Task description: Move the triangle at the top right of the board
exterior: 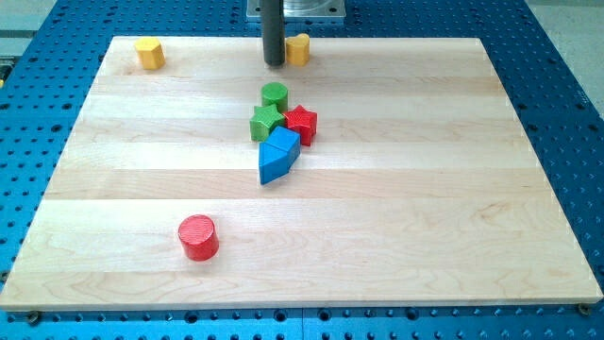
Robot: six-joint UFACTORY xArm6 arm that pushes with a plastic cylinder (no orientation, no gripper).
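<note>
Blue triangle (276, 162) sits near board centre, a bit toward the view's top, at the 6 o'clock end of a tight cluster. It's a wedge w/ its point aimed toward the view's bottom left. Touching it at 12 o'clock is a blue block (284, 140), shape unclear. Above those: green star (267, 121) at 11 o'clock of the triangle, red star (301, 123) at 1 o'clock, green cylinder (275, 94) at the cluster's 12 o'clock. All packed close, stars touching.

My tip (275, 63) is well apart from the triangle, straight up at 12 o'clock near the board's top edge, not touching the cluster. No fingers on this rig, just the bare rod, holding nothing. A yellow block (298, 48) sits just beside the tip at 3 o'clock; can't tell if they touch.

Elsewhere: yellow block (149, 53) at the board's (453, 227) 10 o'clock corner, red cylinder (198, 236) alone at 7 o'clock.
</note>
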